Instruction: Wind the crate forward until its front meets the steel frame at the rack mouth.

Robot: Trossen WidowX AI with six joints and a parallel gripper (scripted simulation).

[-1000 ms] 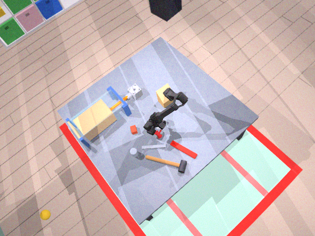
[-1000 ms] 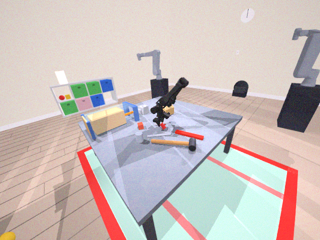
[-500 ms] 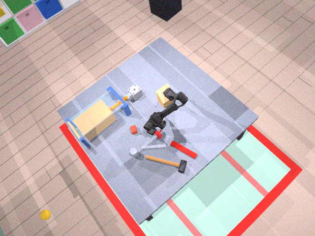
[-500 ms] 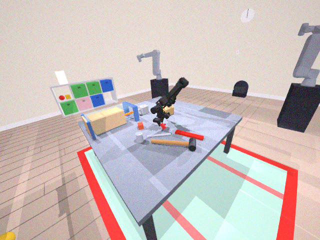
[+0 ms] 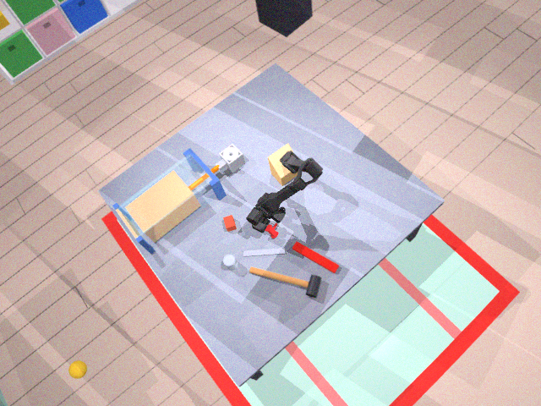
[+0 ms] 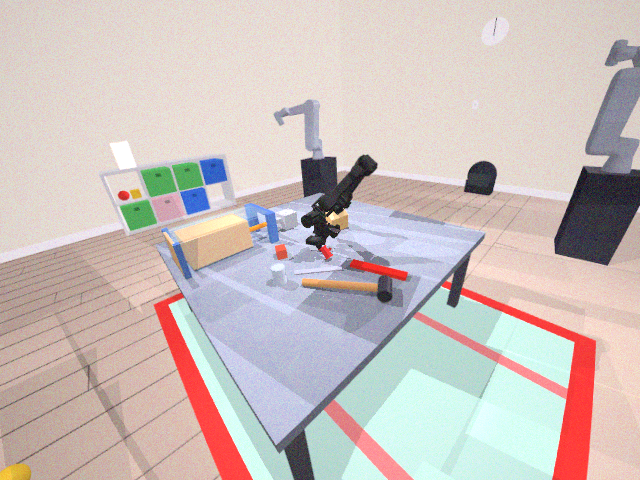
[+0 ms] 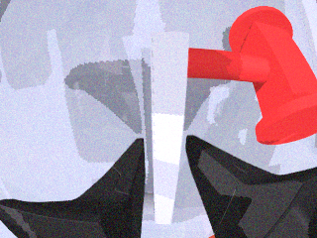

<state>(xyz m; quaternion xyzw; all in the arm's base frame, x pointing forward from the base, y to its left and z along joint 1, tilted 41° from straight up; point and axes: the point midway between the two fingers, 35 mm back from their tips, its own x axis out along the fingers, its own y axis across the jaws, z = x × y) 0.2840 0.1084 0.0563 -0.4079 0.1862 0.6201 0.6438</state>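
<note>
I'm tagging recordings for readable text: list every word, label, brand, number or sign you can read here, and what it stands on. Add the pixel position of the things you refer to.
None can be read.
Wall clock [image 6: 495,31]: one dark hand shows, no legible numerals.
Storage bins [image 5: 50,31] [image 6: 157,180]: small dark marks, too small to tell whether they bear text.
Winch [image 5: 230,155] [image 6: 286,219]: no legible lettering.

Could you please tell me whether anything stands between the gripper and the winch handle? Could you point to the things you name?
Nothing visible does: the gripper's [image 5: 269,221] [image 6: 324,243] [image 7: 164,140] fingertips flank the pale shaft of the winch handle [image 5: 272,230] [image 6: 325,252] [image 7: 169,94], with no other object between them.
</note>
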